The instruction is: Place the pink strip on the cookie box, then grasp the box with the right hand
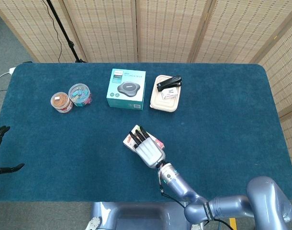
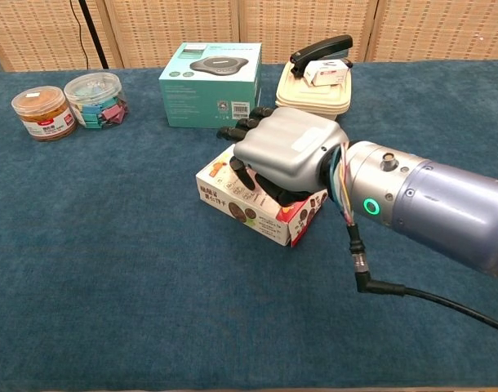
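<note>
Box point(image 2: 257, 200) is lying mid-table point(image 2: 110, 269). Right robot hand point(image 2: 286, 151) is covering its top, fingers curling over the far edge; grasp appears underway, not confirmed. Pink strip is visible. Left robot hand point(image 1: 0, 148) is idling open at the table edge.

Bare blue cloth point(image 2: 110, 269) left of cookie box point(image 2: 249, 204), teal box point(image 2: 210, 84) and lunch containers point(image 2: 313, 91) just behind

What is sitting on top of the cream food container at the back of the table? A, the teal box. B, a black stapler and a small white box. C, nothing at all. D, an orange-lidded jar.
B: in the chest view a black stapler and a small white box rest on the lid of the cream food container.
</note>
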`<state>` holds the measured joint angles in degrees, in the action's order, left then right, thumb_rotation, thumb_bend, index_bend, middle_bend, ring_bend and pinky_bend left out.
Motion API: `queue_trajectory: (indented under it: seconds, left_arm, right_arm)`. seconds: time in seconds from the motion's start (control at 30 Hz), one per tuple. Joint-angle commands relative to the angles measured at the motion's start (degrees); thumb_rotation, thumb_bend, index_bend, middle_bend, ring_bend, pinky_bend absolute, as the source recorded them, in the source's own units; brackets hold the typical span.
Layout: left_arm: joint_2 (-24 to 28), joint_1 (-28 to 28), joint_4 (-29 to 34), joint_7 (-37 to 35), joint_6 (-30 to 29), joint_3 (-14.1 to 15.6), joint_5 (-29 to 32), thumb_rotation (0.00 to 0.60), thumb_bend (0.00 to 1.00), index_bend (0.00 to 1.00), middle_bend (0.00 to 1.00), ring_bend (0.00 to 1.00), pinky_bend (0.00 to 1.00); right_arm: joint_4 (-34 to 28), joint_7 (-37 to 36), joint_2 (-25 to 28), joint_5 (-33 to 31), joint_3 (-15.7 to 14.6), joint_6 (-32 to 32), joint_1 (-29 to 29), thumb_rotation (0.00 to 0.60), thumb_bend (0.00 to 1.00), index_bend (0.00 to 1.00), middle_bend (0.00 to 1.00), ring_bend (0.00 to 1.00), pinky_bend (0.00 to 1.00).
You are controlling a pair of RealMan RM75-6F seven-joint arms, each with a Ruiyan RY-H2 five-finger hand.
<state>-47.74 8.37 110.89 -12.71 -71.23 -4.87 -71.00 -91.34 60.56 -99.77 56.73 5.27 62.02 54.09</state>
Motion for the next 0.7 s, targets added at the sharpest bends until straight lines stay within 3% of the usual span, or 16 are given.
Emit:
queue_trajectory:
  seconds: [0.03, 0.7]
  left_arm:
    - [0.0, 0.0, 0.0, 0.0, 0.1, 0.0, 0.0, 0.6, 0.05, 0.0, 0.0, 0.0, 0.0]
    - [0.2, -0.1, -0.2, -0.7, 0.0, 0.1, -0.2, 0.6, 0.05, 0.0, 0.0, 0.0, 0.0]
  right_arm:
    - [-0.3, -0.1, 0.4, 0.1, -0.1, 0.2, -0.2, 0.6, 0.82, 0.43, 0.0, 0.0, 0.0]
    - [0.7, 0.6, -1.6, -0.7, 0.9, -0.6, 1.2, 0.6, 0.82, 0.4, 0.0, 0.0, 0.0]
